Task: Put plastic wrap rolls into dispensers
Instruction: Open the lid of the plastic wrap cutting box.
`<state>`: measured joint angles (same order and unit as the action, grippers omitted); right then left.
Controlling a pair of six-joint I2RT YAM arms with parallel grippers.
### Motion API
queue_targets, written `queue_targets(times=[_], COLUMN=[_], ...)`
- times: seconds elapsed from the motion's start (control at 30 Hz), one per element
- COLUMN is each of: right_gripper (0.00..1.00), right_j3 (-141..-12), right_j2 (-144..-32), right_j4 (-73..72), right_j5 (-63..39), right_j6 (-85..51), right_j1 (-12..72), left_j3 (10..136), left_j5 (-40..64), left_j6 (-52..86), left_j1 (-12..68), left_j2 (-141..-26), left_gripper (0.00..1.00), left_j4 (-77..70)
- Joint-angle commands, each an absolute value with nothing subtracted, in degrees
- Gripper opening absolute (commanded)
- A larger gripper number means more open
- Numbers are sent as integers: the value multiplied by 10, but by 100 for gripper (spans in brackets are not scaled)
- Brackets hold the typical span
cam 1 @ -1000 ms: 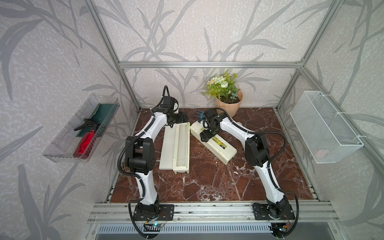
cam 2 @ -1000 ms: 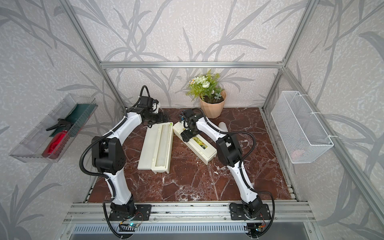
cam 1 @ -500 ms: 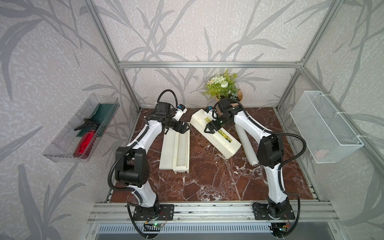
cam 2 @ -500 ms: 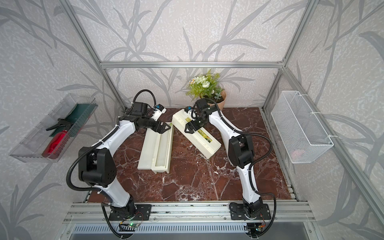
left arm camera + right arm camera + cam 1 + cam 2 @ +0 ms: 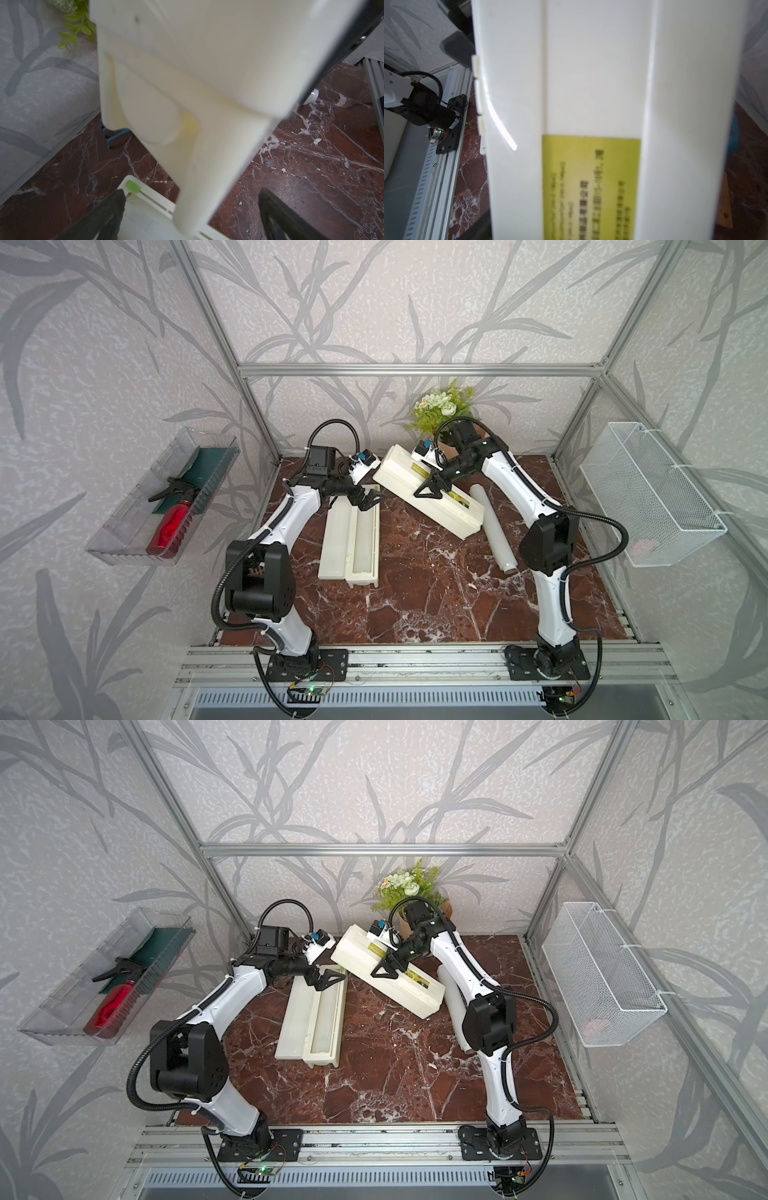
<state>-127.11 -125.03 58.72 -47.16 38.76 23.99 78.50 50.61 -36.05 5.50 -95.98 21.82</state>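
1. The bench (image 5: pixel 436 593) (red-brown marble) lies under both sets of jaws.
2. The open dispenser (image 5: pixel 336 539) lies flat on the bench with its far end directly beneath the left jaws. Its long axis runs from there toward the front of the bench, and its lid is folded out flat beside the tray. I cannot tell whether a roll lies in the tray.
3. The closed dispenser (image 5: pixel 399 470) is grasped by the right jaws, which clamp across its width near the middle.
   - Its long axis slants across the bench.
   - One end points toward the left jaws and the back wall, and is raised just ahead of and above them.
   - The other end points down toward the front right. I cannot tell whether that end touches the bench.
4. A plastic wrap roll (image 5: pixel 494 531) lies on the bench on the outer side of the right jaws, near the closed dispenser's low end. Its long axis runs back to front, with a narrow tube end toward the front.
5. The yellow-green label (image 5: pixel 589 176) faces up just ahead of the right jaws and runs along the lid's length.
6. The left jaws are spread wide and hold nothing. A small green tab (image 5: pixel 133 186) on the open dispenser sits just beside one finger (image 5: pixel 108 209).
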Motion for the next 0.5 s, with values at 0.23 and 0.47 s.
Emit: queue_targets(times=[0.23,0.47], right_gripper=[66,65], right_j3=[-1249,-1251], right_j2=[-1236,-1238], right_j4=[664,686], right_j5=[-521,-544], right_j6=[541,585], right_j1=[241,242], left_j3=[746,732], left_j5=[619,653], left_j6=[-320,-300], left_j1=[53,69], left_j2=[-925,-939], left_gripper=[100,99], left_j4=[109,70])
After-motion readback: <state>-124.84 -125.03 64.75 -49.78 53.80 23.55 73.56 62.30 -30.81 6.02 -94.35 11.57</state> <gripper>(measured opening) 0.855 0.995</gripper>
